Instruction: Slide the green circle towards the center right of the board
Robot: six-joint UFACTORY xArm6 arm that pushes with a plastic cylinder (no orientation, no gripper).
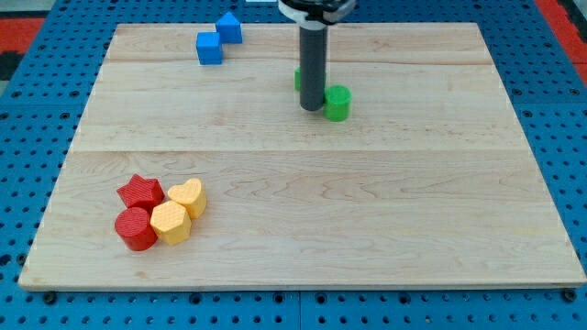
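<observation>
The green circle (337, 103) stands on the wooden board (303, 220) a little above and right of its middle. My tip (312, 108) rests on the board just left of the green circle, touching or nearly touching it. A second green block (298, 79) shows only as a sliver behind the rod on its left side; its shape is hidden.
Two blue blocks (209, 48) (229, 27) sit near the view's top left. At the lower left cluster a red star (140, 191), a red cylinder (136, 228), a yellow heart (188, 196) and a yellow hexagon (171, 222).
</observation>
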